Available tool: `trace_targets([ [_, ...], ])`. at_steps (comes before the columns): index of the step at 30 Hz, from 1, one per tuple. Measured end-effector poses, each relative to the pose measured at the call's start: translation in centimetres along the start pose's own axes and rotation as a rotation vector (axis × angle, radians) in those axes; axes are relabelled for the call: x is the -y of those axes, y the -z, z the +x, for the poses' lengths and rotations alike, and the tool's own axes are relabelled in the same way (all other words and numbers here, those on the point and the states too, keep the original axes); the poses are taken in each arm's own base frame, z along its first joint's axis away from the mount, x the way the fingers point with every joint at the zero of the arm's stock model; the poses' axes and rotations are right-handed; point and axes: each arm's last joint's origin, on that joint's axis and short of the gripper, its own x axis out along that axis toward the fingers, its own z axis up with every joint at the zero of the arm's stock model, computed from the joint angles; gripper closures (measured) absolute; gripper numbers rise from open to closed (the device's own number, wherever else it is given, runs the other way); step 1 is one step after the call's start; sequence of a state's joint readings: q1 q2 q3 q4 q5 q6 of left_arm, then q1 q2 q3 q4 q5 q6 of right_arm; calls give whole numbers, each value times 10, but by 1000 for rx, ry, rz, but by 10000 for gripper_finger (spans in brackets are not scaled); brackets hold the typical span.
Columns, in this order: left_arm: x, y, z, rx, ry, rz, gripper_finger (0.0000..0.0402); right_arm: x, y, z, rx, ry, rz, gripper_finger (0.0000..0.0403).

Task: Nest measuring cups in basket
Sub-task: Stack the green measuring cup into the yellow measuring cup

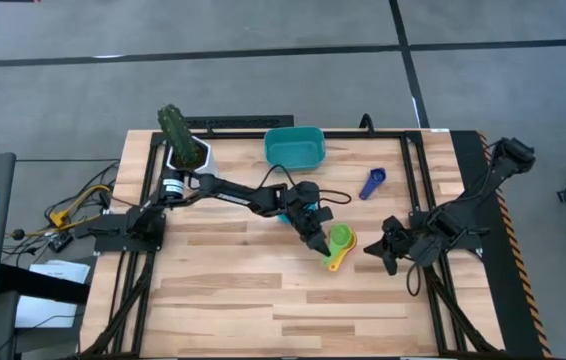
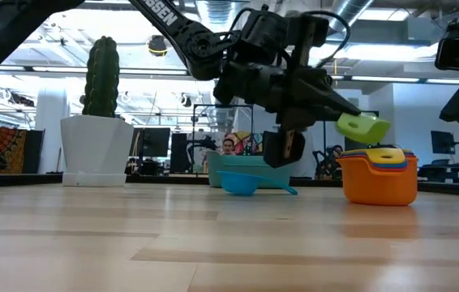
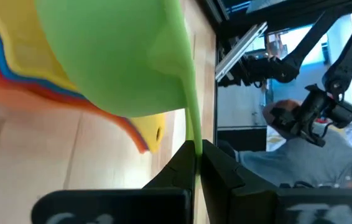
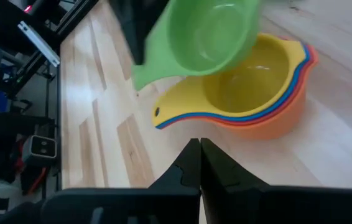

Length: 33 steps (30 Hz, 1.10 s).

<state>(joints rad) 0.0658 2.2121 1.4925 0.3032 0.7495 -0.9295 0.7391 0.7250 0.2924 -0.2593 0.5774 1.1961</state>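
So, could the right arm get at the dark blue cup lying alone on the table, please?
Probably yes. The dark blue cup lies apart on bare wood, with nothing between it and the right gripper, which is shut and empty. The left gripper is busy holding the green cup over the nested stack.

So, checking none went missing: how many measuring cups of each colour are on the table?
green cup: 1
yellow cup: 1
red cup: 1
orange cup: 1
blue cups: 3, nested blue, loose dark blue, light blue
Total: 7
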Motion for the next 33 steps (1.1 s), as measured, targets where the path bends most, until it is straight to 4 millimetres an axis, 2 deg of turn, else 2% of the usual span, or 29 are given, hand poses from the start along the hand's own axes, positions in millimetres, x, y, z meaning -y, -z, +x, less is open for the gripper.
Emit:
trace_targets([
  [6, 6, -4, -1, 32, 40, 10, 401, 0, -1, 1, 4, 4, -10, 390],
  [10, 0, 0, 0, 20, -12, -16, 401, 0, -1, 1, 5, 4, -11, 384],
  [19, -1, 0, 0, 23, -21, -20, 397, 1, -2, 1, 10, 8, -12, 389],
  [25, -1, 2, 1, 7, -31, -12, 345, 1, -2, 1, 9, 7, -10, 378],
  [33, -1, 1, 1, 5, -24, -23, 266, 1, -2, 1, 9, 8, -11, 388],
])
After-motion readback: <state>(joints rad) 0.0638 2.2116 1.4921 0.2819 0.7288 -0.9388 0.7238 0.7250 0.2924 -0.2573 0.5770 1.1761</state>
